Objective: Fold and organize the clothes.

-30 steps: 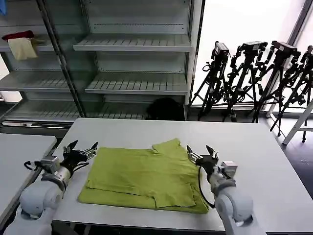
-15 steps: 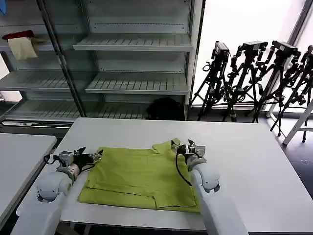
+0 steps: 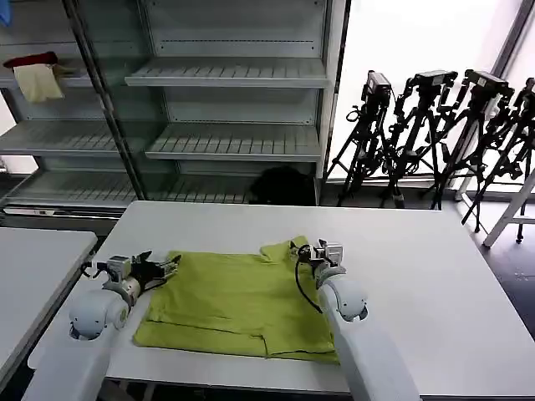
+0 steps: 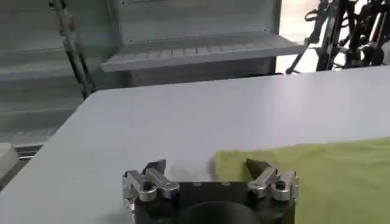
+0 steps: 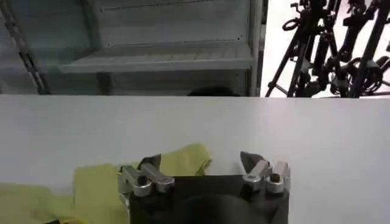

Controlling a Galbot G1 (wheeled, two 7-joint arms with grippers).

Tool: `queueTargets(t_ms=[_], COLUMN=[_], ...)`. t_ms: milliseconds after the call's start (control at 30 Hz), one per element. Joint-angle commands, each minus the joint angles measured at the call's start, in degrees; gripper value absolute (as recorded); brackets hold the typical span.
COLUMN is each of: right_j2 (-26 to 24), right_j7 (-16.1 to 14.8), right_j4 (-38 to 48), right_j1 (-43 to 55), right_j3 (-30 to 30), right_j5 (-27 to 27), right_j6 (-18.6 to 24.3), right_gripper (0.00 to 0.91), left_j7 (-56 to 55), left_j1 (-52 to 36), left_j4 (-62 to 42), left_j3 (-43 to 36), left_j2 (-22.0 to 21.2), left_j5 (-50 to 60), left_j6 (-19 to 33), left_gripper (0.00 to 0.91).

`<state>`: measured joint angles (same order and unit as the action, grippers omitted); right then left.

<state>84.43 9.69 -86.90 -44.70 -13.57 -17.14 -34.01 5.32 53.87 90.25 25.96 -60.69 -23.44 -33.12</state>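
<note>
The clothes are one lime-green T-shirt (image 3: pixel 238 301), lying partly folded and flat on the white table (image 3: pixel 418 276). My left gripper (image 3: pixel 170 266) sits open at the shirt's far left corner. In the left wrist view that gripper (image 4: pixel 207 168) straddles the shirt's corner (image 4: pixel 304 176), one finger over green fabric, the other over bare table. My right gripper (image 3: pixel 303 251) is open at the shirt's far right sleeve. In the right wrist view it (image 5: pixel 201 163) spans the tip of the sleeve (image 5: pixel 183 161), with nothing pinched.
Grey metal shelving (image 3: pixel 226 100) stands behind the table, with a red cloth (image 3: pixel 32 60) and a cream cloth (image 3: pixel 38 82) on its upper left shelf. Black tripods (image 3: pixel 435 125) crowd the back right. A second table (image 3: pixel 33 267) is at the left.
Both arms have moved forward and inward. The left gripper went from off the shirt's left edge to its far left corner. The right gripper went from the right edge to the far sleeve.
</note>
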Motion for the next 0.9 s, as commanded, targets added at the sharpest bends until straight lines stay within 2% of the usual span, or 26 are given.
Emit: queueTargets(t_ms=[33,67,100,133,167,200,233,267,300,367,767,900], right_j2=[0.4,0.5,0.6,0.7,0.7,0.8,0.9,1.0,1.0,0.8,-0.2,0.1], right_j7=[-0.2,-0.3,-0.4,-0.4,-0.5,-0.9,-0.9,-0.9,-0.9,-1.0,-1.3,-0.8], right_j4=[1.9,2.2,2.5,2.7,2.8,3.0,3.1,3.1,3.0,2.4,-0.3,-2.3], right_j1=[0.9,0.9,0.9,0.9,0.9,0.8,0.7,0.7,0.6,0.4,0.2,0.1], right_j3=[0.4,0.4,0.4,0.5,0.5,0.6,0.7,0.8,0.8,1.0,1.5,1.4], right_j5=[1.2,1.3,1.6,1.8,1.9,2.5,2.8,2.9,3.0,2.9,2.1,0.4], right_j6=[0.0,0.0,0.0,0.1,0.1,0.1,0.1,0.1,0.1,0.1,0.0,0.2], right_gripper=[0.746,0.615,0.534,0.322,0.212,0.101,0.0,0.0,0.0,0.0,0.0,0.0], left_j7=[0.4,0.4,0.5,0.6,0.6,0.7,0.9,1.1,1.2,1.5,3.3,2.3], left_j1=[-0.5,-0.4,-0.4,-0.4,-0.4,-0.4,-0.4,-0.4,-0.5,-0.4,-0.6,-1.3], left_j4=[-0.9,-0.9,-0.9,-0.8,-0.7,-0.6,-0.6,-0.6,-0.6,-0.5,-0.8,-0.3], left_j3=[-0.5,-0.5,-0.5,-0.4,-0.4,-0.5,-0.5,-0.6,-0.6,-0.7,-0.8,-0.3], left_j2=[0.3,0.3,0.3,0.3,0.3,0.3,0.3,0.3,0.3,0.3,0.4,-0.4], left_j5=[1.9,2.0,1.9,1.9,1.9,1.9,1.9,2.0,2.0,2.0,2.3,1.4], left_j6=[0.0,0.0,0.0,0.0,0.0,0.0,0.0,0.0,0.0,0.0,0.0,0.1], left_gripper=[0.907,0.887,0.856,0.766,0.675,0.554,0.242,0.101,0.05,0.01,0.0,0.0])
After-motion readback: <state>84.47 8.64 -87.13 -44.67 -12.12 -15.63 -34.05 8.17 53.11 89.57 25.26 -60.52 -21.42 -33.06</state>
